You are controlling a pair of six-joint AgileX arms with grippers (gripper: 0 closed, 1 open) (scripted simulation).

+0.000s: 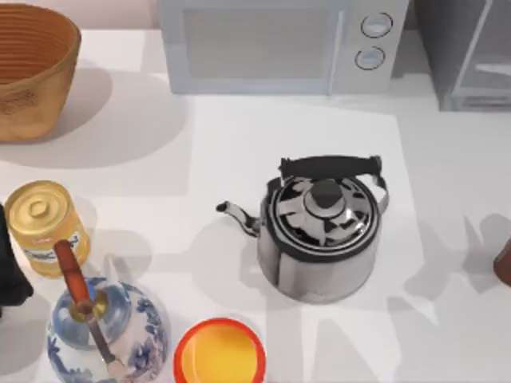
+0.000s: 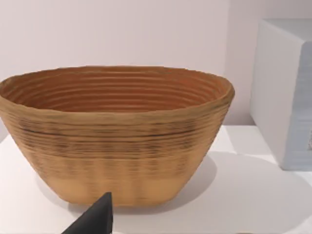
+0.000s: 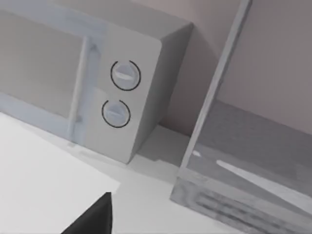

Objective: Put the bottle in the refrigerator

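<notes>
Bottle (image 1: 504,262) is a dark red-brown sliver at the table's (image 1: 447,183) right edge, well apart from the refrigerator (image 1: 467,52) at the back right corner, just beside the microwave (image 1: 271,44). Steel kettle (image 1: 323,227) sits mid-table; basket (image 1: 32,68) back left, w/ yellow can (image 1: 44,225), porcelain pot (image 1: 108,327) and orange-yellow dish (image 1: 219,351) front left. Each wrist view shows a dark fingertip, left end effector (image 2: 92,222) facing the basket, right end effector (image 3: 92,217) facing microwave and refrigerator; can't tell if either is spread or pressed together

Grey refrigerator (image 1: 471,56), reddish-brown bottle (image 1: 504,263), blue-and-white porcelain pot (image 1: 120,335), white microwave (image 1: 271,44)
</notes>
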